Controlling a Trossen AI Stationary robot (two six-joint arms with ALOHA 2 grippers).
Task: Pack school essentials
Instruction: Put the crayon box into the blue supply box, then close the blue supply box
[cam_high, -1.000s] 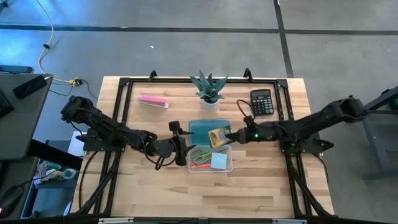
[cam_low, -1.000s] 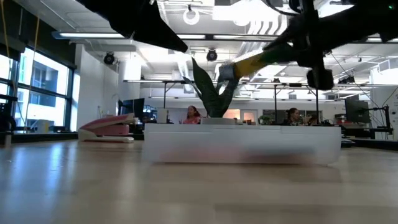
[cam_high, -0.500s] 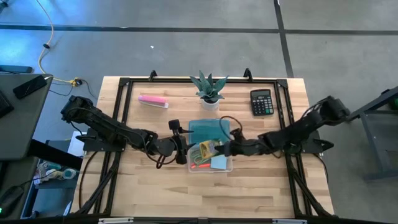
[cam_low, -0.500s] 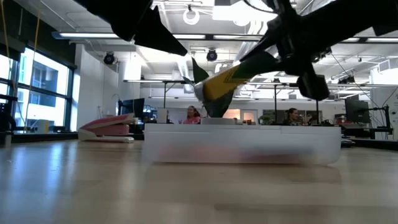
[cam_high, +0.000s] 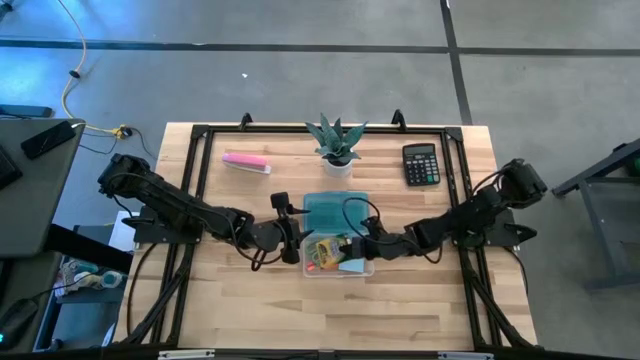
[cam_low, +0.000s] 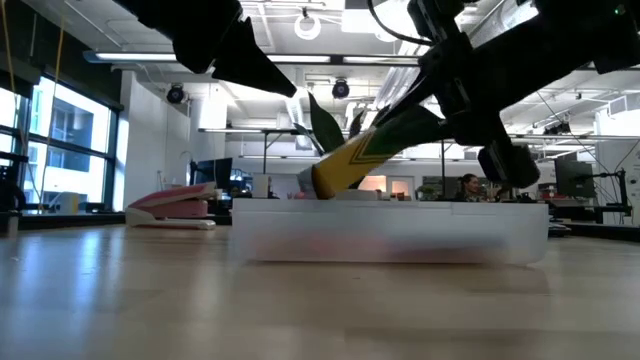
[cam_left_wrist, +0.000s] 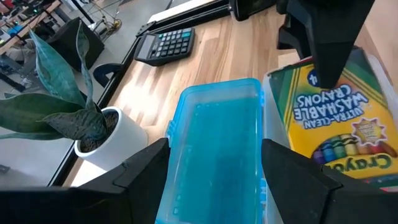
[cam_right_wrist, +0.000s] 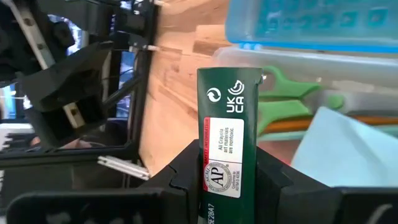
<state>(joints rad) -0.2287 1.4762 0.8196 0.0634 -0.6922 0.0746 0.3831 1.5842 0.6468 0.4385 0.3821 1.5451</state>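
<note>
A yellow-and-green crayon box (cam_high: 326, 246) is in my right gripper (cam_high: 352, 246), over the clear plastic container (cam_high: 362, 268) at the table's middle. In the container lie green-handled scissors (cam_right_wrist: 291, 94), a light-blue sticky pad (cam_right_wrist: 341, 150) and an orange pencil (cam_right_wrist: 292, 126). The container's blue lid (cam_high: 330, 209) lies flat just beyond it. My left gripper (cam_high: 293, 238) is open, level at the container's left end, and touches nothing that I can see. In the left wrist view its fingers frame the lid (cam_left_wrist: 214, 149). My right gripper pinches the crayon box between its two fingers across the narrow sides (cam_right_wrist: 227, 163), coming level from the table's right and slanting down. The box is lifted and tilted. Its free end (cam_low: 322, 180) dips at the container's rim; whether it touches anything inside is hidden by the wall.
A potted plant (cam_high: 336, 142) stands at the far middle, a black calculator (cam_high: 421, 164) far right, a flat pink bar (cam_high: 246, 162) far left. Bare wood runs along the near side of the table (cam_high: 330, 320). People show in the room beyond.
My right gripper has carried the crayon box toward the table's left and near edge and down, from over the blue lid to over the clear container. The box has tipped, with its free end lower than before. My left arm has kept still.
</note>
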